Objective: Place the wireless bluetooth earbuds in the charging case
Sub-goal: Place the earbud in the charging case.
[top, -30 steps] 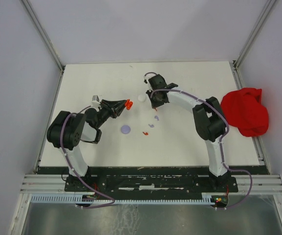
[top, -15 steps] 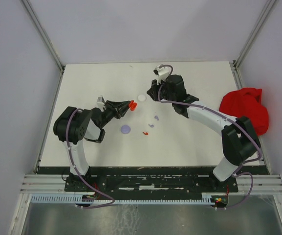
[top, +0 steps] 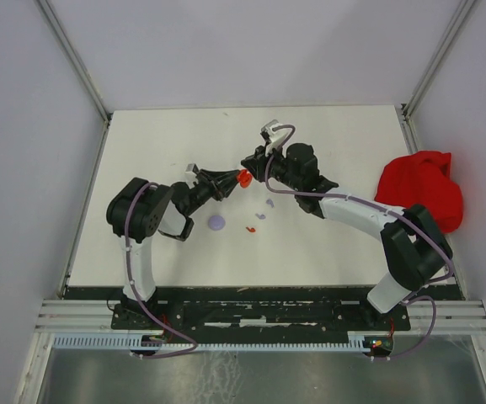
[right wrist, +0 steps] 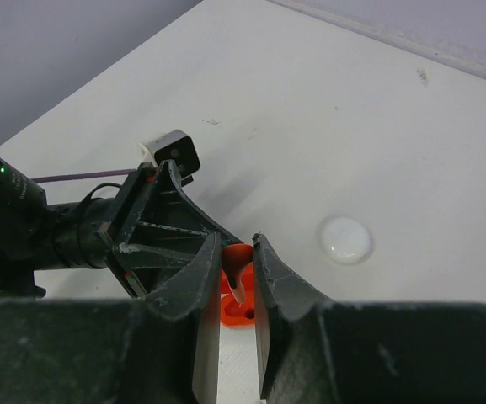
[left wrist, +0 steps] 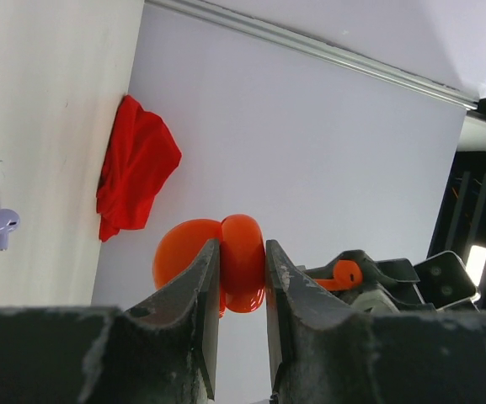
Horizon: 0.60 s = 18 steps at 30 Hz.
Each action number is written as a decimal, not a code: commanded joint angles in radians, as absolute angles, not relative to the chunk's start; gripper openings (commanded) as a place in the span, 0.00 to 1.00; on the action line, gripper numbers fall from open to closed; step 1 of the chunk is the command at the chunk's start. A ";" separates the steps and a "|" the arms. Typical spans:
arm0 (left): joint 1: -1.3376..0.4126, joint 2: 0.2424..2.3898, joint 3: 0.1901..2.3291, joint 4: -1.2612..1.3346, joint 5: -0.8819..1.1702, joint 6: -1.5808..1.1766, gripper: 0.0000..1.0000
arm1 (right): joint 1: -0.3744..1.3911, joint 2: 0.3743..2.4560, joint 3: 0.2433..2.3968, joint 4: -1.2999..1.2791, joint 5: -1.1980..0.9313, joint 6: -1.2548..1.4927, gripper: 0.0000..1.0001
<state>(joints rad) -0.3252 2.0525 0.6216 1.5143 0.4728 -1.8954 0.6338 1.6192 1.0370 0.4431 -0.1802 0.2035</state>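
My left gripper (top: 231, 178) is shut on an open red charging case (top: 243, 178), held above the table; in the left wrist view the case (left wrist: 241, 265) sits between the fingers. My right gripper (top: 252, 165) is shut on a red earbud (right wrist: 237, 273), stem down, right over the case (right wrist: 243, 310). That earbud also shows in the left wrist view (left wrist: 344, 273). A second red earbud (top: 249, 228) and two purple earbuds (top: 269, 202) (top: 260, 216) lie on the table. White earbuds are not in view.
A purple disc (top: 217, 222) lies near the left arm. A white disc (right wrist: 346, 238) lies beside the right gripper. A red cloth (top: 419, 192) is heaped at the table's right edge. White walls ring the table.
My left gripper has carried the red case to the right. My right gripper has lifted off the table with the red earbud and moved left until it meets the case.
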 commanded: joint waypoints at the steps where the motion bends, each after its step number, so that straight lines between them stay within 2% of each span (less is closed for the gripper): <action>1: -0.343 2.073 0.646 1.675 0.462 -1.985 0.03 | 0.643 1.592 1.022 0.561 -0.174 0.196 0.08; 18: -0.354 2.049 0.640 1.729 0.424 -2.090 0.03 | 0.645 1.624 0.967 0.630 -0.145 0.195 0.07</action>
